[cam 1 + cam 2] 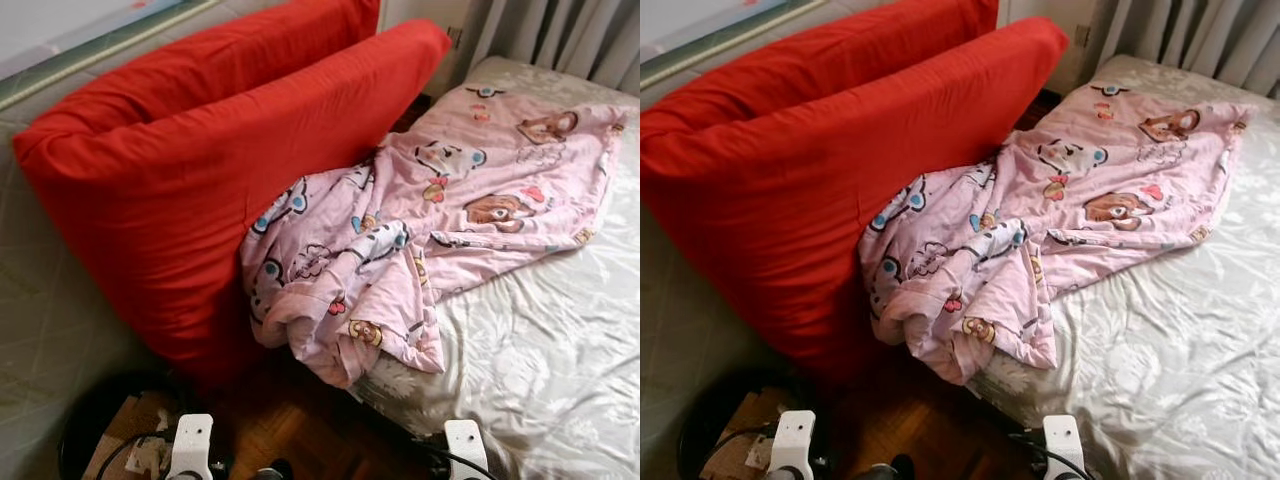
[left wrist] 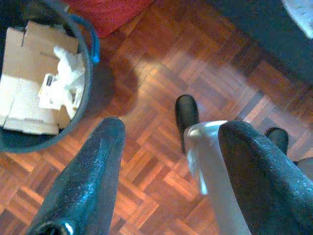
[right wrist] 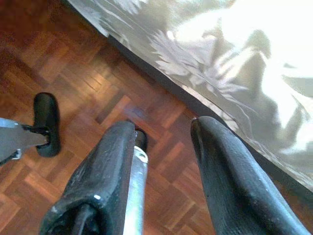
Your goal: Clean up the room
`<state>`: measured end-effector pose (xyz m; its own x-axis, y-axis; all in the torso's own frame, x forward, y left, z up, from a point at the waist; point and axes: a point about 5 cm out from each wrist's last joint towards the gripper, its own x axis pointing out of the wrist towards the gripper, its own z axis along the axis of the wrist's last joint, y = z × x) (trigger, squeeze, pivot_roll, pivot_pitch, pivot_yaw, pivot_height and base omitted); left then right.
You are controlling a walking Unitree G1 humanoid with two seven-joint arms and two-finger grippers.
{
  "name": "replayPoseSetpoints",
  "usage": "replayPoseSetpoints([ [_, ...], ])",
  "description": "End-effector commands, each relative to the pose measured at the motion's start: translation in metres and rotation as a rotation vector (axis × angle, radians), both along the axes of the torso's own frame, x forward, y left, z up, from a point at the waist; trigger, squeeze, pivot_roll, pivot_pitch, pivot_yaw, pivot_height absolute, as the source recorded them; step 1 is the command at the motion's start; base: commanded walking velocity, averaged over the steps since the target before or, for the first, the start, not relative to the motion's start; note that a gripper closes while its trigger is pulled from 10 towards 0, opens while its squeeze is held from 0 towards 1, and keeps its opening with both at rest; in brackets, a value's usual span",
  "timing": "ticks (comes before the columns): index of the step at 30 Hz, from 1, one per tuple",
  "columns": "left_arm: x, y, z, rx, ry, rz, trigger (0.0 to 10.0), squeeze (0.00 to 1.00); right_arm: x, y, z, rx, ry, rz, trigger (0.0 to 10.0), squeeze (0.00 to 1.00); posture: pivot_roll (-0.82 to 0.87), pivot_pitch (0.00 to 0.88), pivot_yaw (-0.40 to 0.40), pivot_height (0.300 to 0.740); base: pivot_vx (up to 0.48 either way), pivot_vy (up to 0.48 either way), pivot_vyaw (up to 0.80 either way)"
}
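Pink cartoon blanket (image 1: 420, 240) lies bunched on the bed (image 1: 540, 370), long axis running near-left to far-right, its near corner drooping off the edge nearer my right gripper (image 3: 161, 161); both my grippers hang spread and empty, left gripper (image 2: 166, 166) over parquet.

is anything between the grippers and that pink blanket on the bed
Nothing visible stands between them. Both arms hang low over the wood floor, fingers open; the pink blanket lies crumpled on the bed, its near end leaning against the red cushion.
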<state>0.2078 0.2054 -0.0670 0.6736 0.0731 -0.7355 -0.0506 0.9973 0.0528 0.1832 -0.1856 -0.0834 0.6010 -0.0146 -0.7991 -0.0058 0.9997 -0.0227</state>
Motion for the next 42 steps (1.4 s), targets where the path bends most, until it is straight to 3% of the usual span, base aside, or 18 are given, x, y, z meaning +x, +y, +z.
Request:
replayPoseSetpoints([
  [1, -0.0109, 0.0032, -0.0059, 0.009, 0.045, -0.002, 10.0, 0.00, -0.0083, 0.0010, -0.0042, 0.006, 0.027, -0.010, 10.0, 0.00, 0.01, 0.179, 0.011, 0.740, 0.000, 0.000, 0.00],
  [18, -0.0113, 0.0033, -0.0061, 0.009, 0.048, 0.004, 10.0, 0.00, -0.0065, 0.0014, -0.0031, -0.012, 0.019, 0.043, 10.0, 0.00, 0.01, 0.184, 0.008, 0.740, 0.000, 0.000, 0.10],
  [42, -0.0111, 0.0033, -0.0059, 0.003, 0.042, 0.011, 10.0, 0.00, -0.0075, 0.0007, -0.0036, -0.006, 0.017, 0.000, 10.0, 0.00, 0.01, 0.184, 0.010, 0.740, 0.000, 0.000, 0.05],
])
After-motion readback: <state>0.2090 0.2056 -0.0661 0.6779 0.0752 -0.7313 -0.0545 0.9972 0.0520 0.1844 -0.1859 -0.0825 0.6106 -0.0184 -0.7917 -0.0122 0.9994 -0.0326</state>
